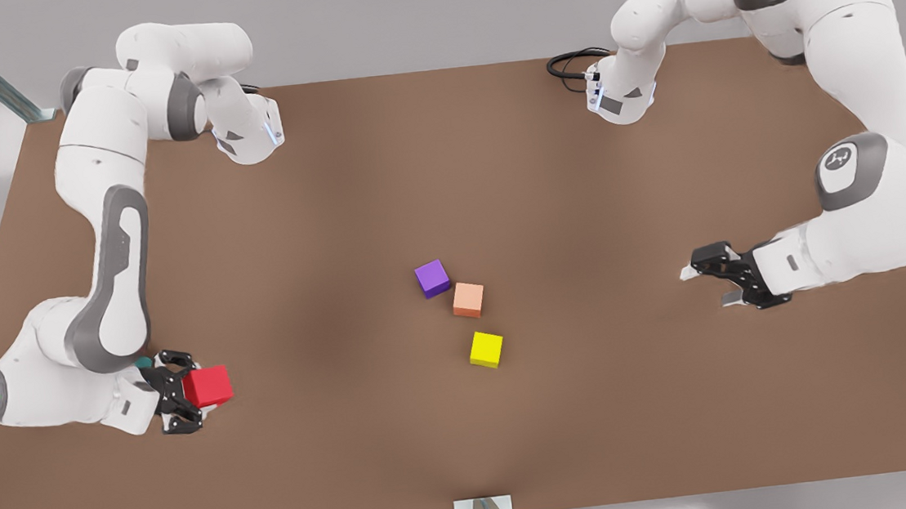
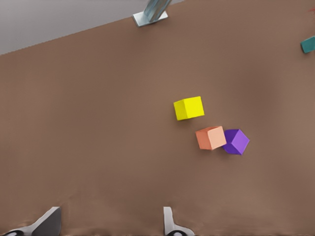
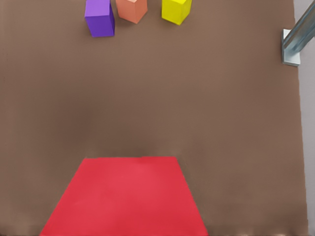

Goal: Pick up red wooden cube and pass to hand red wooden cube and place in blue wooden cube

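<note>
In the front view, our right gripper (image 1: 190, 390) sits low on the front view's left, with its black fingers closed on the small bright red wooden cube (image 1: 209, 386). Just behind that claw a bit of the small teal wooden cube (image 1: 143, 363) peeks out. Our left gripper (image 1: 705, 281) waits on the front view's right with its fingers spread and nothing between them. In the middle of the brown table (image 1: 597, 406) sit a purple cube (image 1: 432, 278), a salmon-orange cube (image 1: 468, 299) and a yellow cube (image 1: 486, 349).

In the left wrist view we see that claw's pale fingertips (image 2: 168, 221) wide apart over bare table, and the teal cube (image 2: 308, 45) far off at the edge.

In the right wrist view the red cube (image 3: 125, 196) is big and close, held right up against the camera.

What could go wrong? We think the pass is the tricky part. If the two claws do not line up, the red cube could slip and drop. On the way across, an arm could bump the three middle cubes. And the teal cube is so close to our right arm that it could get knocked away.
</note>
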You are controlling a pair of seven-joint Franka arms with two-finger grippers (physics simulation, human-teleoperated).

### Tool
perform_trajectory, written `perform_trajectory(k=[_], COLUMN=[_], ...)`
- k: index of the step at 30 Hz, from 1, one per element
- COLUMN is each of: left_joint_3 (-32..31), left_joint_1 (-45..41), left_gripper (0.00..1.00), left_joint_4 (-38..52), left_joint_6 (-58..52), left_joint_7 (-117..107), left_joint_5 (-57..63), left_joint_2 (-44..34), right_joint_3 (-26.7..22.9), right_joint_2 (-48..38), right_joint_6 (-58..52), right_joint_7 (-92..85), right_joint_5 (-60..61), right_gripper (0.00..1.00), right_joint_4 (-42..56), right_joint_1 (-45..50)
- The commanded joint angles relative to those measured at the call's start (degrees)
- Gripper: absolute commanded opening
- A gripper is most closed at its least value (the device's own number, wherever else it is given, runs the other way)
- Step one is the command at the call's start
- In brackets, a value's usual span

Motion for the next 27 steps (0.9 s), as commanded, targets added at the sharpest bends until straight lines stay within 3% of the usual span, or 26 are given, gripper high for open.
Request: perform_trajectory(k=[1,2,3,7,10,15,27], left_joint_3=[27.7,49.7,50.7,50.4,50.6,50.6,50.6], left_joint_1=[-15.4,-32.6,-33.2,-32.0,-31.3,-30.3,-29.8], left_gripper=[1.00,1.00,1.00,1.00,1.00,1.00,1.00], left_joint_4=[-9.5,-15.9,-15.9,-15.5,-15.2,-12.4,-12.6], left_joint_6=[-6.1,-4.3,-7.3,-11.1,-11.7,-10.4,-10.5], left_joint_7=[-13.1,-4.3,-4.3,-4.5,-4.4,-4.4,-4.5], left_joint_5=[-6.3,-12.5,-12.6,-12.7,-15.3,-17.3,-17.5], left_joint_2=[-16.4,-23.7,-25.6,-24.1,-23.9,-21.9,-20.3], right_joint_3=[-1.1,-1.5,-1.4,-3.0,-2.8,-2.6,-2.8], right_joint_2=[0.1,0.4,0.4,0.2,-3.1,-1.9,-5.2], right_joint_6=[0.3,5.2,8.4,17.0,28.0,36.2,36.2], right_joint_7=[19.8,20.6,22.1,21.7,21.3,20.6,18.2], right_joint_5=[-23.2,-26.4,-29.5,-29.7,-28.7,-27.1,-24.7], right_gripper=[0.38,0.38,0.38,0.38,0.38,0.38,0.40], right_joint_4=[-0.3,-1.9,-4.1,-7.0,-15.5,-18.0,-32.6], right_joint_1=[0.4,0.3,0.2,-1.2,-2.9,-5.3,-6.8])
